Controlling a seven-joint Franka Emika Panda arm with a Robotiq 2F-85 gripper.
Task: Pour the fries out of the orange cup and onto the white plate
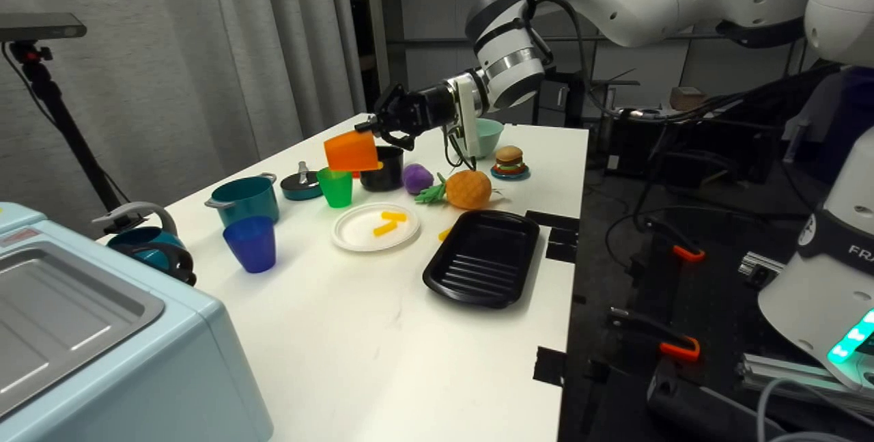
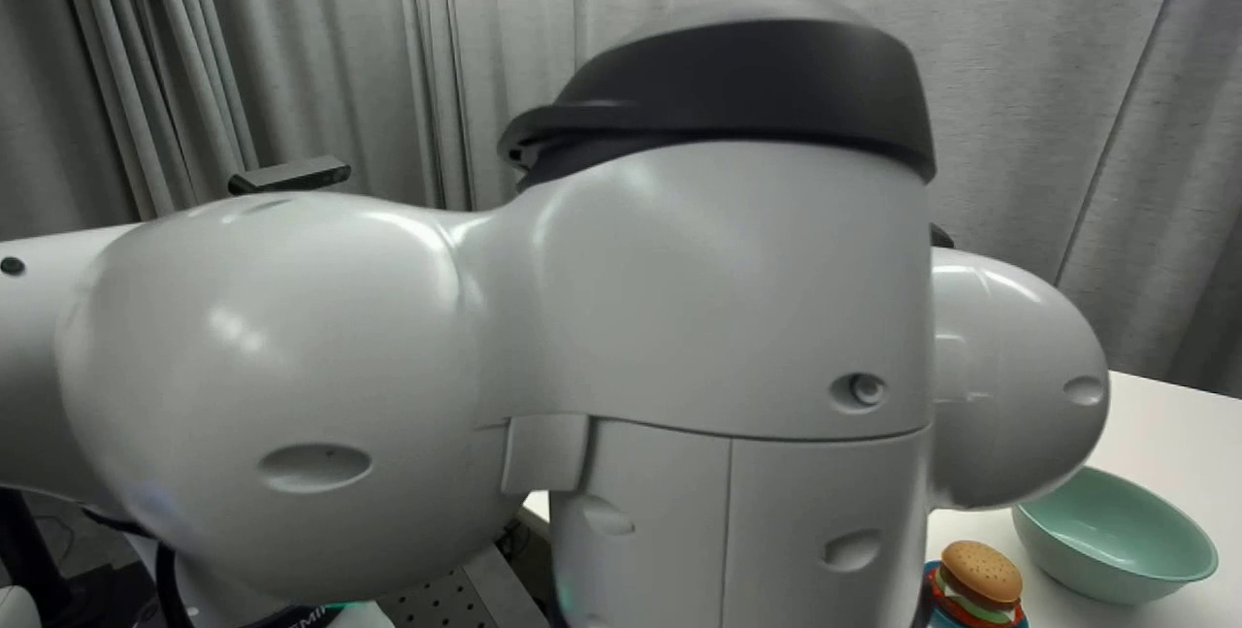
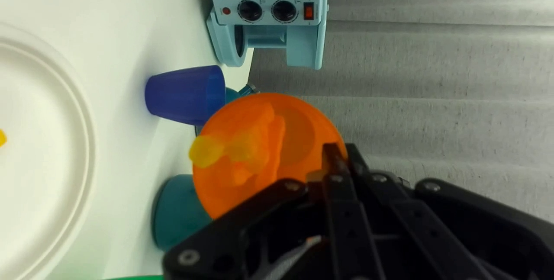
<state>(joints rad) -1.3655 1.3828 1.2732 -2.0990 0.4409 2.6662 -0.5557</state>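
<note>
Two fries [image 1: 385, 228], short and yellow, lie near each other on the white plate [image 1: 355, 235], which rests flat on the tabletop [image 1: 382, 346]. More fries [image 3: 206, 152] sit inside the orange cup [image 1: 349, 153]; in the wrist view they gather against its lower side, and one yellow end pokes out at the rim. Another yellow piece [image 1: 444, 233] lies on the tabletop just beside the black tray [image 1: 483, 247], whose ridged floor shows.

The gripper [image 3: 344, 148] is pinched narrow on the orange cup's wall at the rim. It holds the cup up off the tabletop, tipped nearly onto its side, with the mouth turned toward the gripper. Whether the cup is directly above the plate, I cannot tell.

A green cup [image 1: 335, 189] stands upright just beside the white plate, and a blue cup [image 1: 250, 245] stands upright near a teal pot [image 1: 256, 203]; what these hold is unclear. The orange cup partly hides a black pot [image 1: 386, 175]. Near a mint bowl [image 2: 1116, 541], a toy burger [image 1: 509, 158] sits on a small blue plate [image 1: 519, 173].

In an exterior view the white arm [image 1: 649, 1] stretches across from its base and bends down at the wrist; the gripper points nearly level, dipping slightly. In an exterior view the arm's links [image 2: 699, 298] hide much of the tabletop.
</note>
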